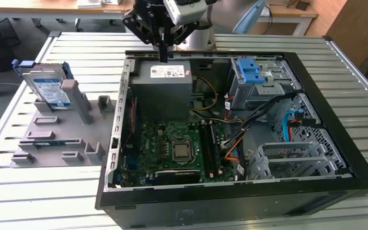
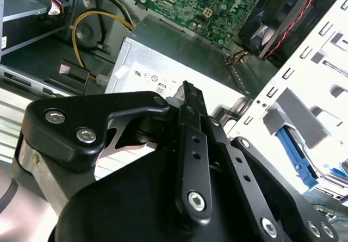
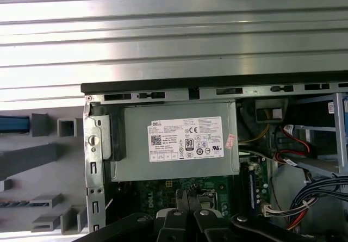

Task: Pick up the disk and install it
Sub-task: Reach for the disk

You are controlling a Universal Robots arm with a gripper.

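Observation:
The disk [image 1: 47, 88], a silver drive with a white-and-blue label in a blue carrier, stands on edge in the grey fixture block [image 1: 63, 139] on the exterior view's left, outside the computer case. My gripper [image 1: 163, 56] hangs over the case's back edge, just above the grey power supply [image 1: 165, 88], well apart from the disk. Its black fingers [image 2: 187, 92] are pressed together with nothing between them. The gripper's tips [image 3: 189, 197] point down toward the top of the power supply [image 3: 176, 141].
The open black computer case [image 1: 235, 191] lies on a slatted metal table [image 1: 56, 191]. Inside are the motherboard [image 1: 178, 148], a metal drive cage with a blue latch [image 1: 254, 72], loose cables [image 1: 260, 120] and a second metal cage [image 1: 293, 158].

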